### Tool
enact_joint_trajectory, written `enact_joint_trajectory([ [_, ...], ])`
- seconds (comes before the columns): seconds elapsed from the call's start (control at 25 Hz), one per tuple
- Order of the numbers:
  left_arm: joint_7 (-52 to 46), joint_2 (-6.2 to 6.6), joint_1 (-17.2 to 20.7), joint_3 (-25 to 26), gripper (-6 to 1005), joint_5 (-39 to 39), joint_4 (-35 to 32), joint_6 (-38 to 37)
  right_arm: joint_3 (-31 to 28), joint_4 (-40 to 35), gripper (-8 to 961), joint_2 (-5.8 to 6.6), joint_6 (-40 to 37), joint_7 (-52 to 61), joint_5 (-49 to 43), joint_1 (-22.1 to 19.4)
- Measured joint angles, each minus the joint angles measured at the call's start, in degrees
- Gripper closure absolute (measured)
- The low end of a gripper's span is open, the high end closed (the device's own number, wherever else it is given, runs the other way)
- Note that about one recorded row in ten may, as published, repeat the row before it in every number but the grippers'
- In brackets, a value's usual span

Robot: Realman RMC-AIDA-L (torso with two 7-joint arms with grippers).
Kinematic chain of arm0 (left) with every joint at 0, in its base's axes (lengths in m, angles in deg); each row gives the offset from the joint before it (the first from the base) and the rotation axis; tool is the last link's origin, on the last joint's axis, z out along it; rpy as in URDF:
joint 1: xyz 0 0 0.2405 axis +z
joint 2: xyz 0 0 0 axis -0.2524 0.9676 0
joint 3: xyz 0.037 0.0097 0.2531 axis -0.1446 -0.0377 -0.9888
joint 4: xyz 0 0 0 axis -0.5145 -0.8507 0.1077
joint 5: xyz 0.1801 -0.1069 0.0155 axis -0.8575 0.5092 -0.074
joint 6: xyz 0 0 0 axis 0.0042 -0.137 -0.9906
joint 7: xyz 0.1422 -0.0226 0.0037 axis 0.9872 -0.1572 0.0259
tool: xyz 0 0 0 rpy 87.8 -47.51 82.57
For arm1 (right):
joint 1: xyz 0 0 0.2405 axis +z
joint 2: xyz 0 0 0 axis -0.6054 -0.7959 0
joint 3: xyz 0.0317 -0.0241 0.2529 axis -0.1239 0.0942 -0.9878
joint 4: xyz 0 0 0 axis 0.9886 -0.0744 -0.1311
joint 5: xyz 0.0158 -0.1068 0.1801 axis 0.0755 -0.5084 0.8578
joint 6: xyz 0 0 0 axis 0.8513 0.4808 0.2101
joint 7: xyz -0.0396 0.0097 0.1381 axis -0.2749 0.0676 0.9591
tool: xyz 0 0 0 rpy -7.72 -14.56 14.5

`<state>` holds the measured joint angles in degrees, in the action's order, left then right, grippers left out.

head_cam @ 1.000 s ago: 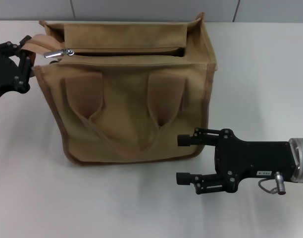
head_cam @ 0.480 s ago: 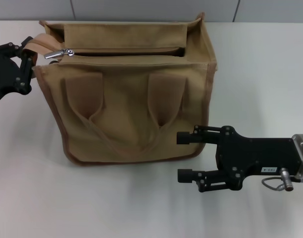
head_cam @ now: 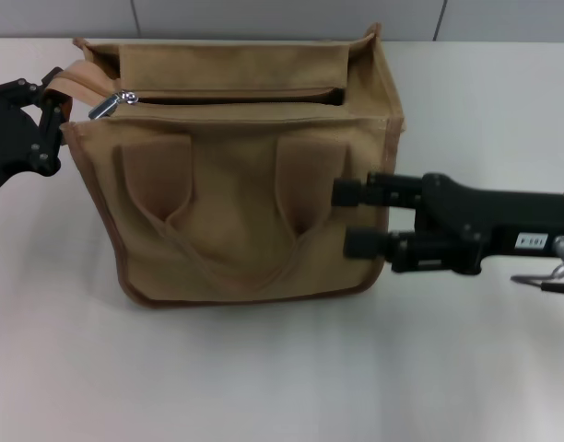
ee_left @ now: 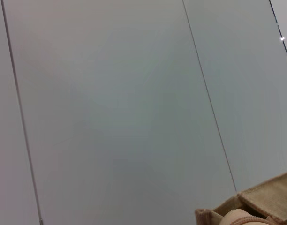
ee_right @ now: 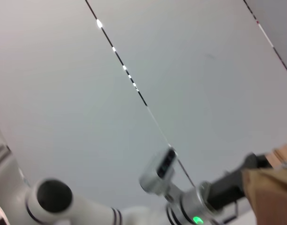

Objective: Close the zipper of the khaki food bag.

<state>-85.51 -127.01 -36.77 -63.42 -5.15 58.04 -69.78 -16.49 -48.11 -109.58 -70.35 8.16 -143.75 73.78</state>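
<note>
A khaki food bag (head_cam: 236, 175) is seen lying on a white surface (head_cam: 264, 378), its zipper (head_cam: 227, 96) open, the pull tab (head_cam: 105, 105) near the left gripper (head_cam: 50, 115), whose jaws are closed on the bag's edge. The right gripper (head_cam: 348, 217), jaws apart, is moving up in front of the bag's right side; the bag could be shoved.

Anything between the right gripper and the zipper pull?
Head view: only the khaki food bag front and handles separate the right gripper from the zipper pull.
</note>
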Motion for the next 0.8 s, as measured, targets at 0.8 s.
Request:
enact_joint_trajectory([
  [0.8,0.09,-0.07,-0.42,0.45,959,0.61,1.06,-0.62,0.05,-11.78,144,-0.73,10.42,-12.17,18.75,4.52],
])
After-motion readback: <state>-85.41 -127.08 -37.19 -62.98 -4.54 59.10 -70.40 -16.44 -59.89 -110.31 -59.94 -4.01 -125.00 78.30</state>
